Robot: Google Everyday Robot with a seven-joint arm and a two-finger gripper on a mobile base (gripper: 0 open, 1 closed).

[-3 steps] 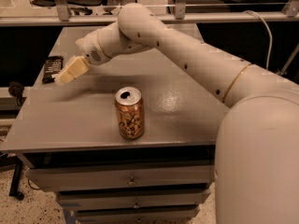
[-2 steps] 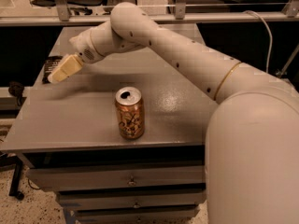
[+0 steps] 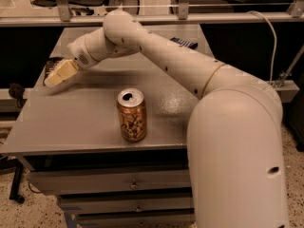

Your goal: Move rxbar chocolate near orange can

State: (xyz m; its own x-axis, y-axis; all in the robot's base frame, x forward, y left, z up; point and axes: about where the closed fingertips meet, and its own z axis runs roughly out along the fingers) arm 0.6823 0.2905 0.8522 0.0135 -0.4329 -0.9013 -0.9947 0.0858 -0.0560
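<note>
The orange can point(image 3: 132, 116) stands upright near the front middle of the grey table point(image 3: 71, 122), gold-orange with dark swirls and a silver top. The rxbar chocolate point(image 3: 49, 65) is a flat black wrapper lying at the table's left edge, and only part of it shows behind the gripper. My gripper point(image 3: 58, 75) hangs at the end of the long white arm, low over the left edge and right over the near end of the bar. The bar lies well to the left of and behind the can.
A dark blue wrapped bar point(image 3: 184, 42) lies at the back of the table. Drawers point(image 3: 118, 182) sit under the table top. A glass rail with metal posts point(image 3: 61, 4) runs behind the table. My white arm spans the table's right half.
The arm has swung left, bringing the gripper from over the table toward its left edge and over the black bar. The can has not moved.
</note>
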